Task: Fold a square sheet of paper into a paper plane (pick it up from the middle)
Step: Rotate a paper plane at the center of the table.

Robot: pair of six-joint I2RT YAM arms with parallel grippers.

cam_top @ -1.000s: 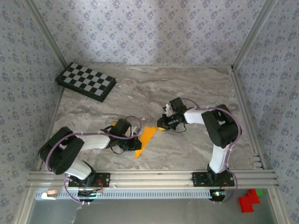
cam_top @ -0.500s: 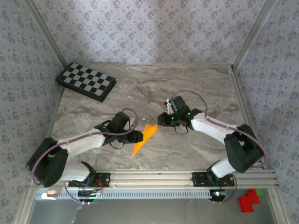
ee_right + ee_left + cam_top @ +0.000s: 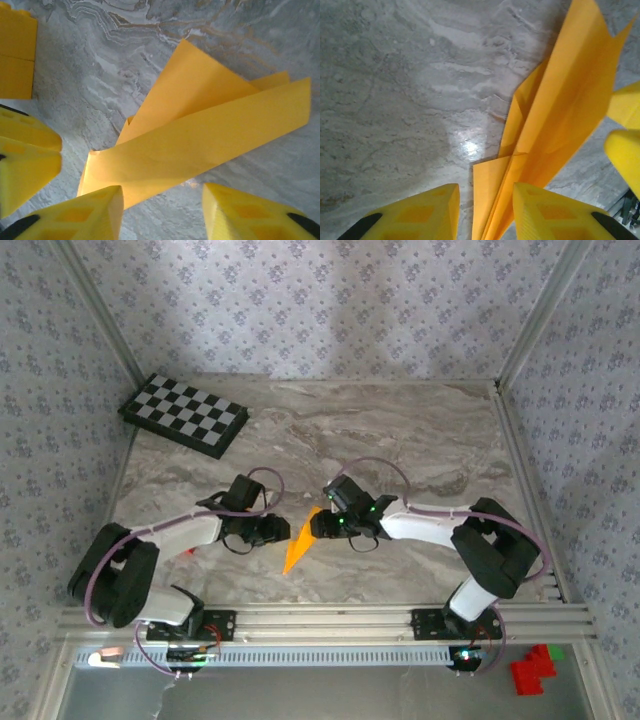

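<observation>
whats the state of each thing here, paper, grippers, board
folded orange-yellow paper plane: narrow creased dart, lying on grey marble table, flaps lifted, not gripped
left gripper: open, paper edge in the gap
right gripper: open over the paper
black-and-white checkered board: lying flat, far left corner

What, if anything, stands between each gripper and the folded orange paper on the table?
Nothing visible does. The paper plane lies on the table, with the left gripper on one side and the right gripper on the other, both open. Each wrist view shows the paper directly at its fingers.
</observation>
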